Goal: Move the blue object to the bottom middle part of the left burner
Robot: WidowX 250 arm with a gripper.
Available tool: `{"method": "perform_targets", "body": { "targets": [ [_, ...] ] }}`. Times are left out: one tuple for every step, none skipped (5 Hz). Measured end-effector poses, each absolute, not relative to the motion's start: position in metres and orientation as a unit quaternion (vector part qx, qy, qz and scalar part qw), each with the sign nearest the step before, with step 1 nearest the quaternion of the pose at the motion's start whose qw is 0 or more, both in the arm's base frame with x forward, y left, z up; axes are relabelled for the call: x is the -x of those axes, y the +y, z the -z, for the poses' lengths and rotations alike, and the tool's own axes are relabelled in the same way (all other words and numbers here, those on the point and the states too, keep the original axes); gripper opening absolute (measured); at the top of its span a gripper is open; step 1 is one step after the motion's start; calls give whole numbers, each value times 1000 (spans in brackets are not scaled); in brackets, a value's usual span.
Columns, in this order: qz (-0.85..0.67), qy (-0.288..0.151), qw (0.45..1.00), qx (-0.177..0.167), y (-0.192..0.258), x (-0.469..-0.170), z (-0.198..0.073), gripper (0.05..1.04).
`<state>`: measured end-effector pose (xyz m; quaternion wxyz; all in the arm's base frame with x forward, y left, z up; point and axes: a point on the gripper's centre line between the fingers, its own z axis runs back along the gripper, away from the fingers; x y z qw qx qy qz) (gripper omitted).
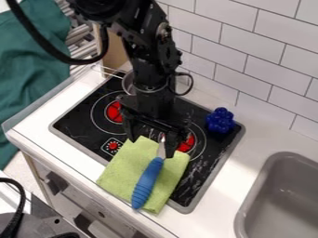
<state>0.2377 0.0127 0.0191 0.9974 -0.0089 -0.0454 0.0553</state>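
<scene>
Dark-blue lobed plastic object [220,120] is sitting at the far right corner of the black stove [79,128]. Over the stove's middle, the black gripper [152,147] is hanging with fingers apart, seemingly grasping nothing; it should be centring above the object before closing.

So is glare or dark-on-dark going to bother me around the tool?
Camera view: pale streaks on the glossy black stovetop, right of the square green cloth, could be glare or scuffs, I can't tell; the black tool blends into the dark surface.
</scene>
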Motion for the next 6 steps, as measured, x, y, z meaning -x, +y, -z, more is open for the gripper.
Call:
{"method": "perform_targets", "body": {
  "targets": [
    [-55,-34,998,9,12,-235,-14,1001],
    [-48,-30,998,8,9,-239,-12,1001],
    [-28,-28,999,5,-1,-263,-13,1001],
    [-3,-32,999,7,-17,-293,-16,1001],
    [12,-38,999,25,-35,-336,-10,1001],
    [29,-39,998,28,-43,-361,-7,1001]
  ]
}}
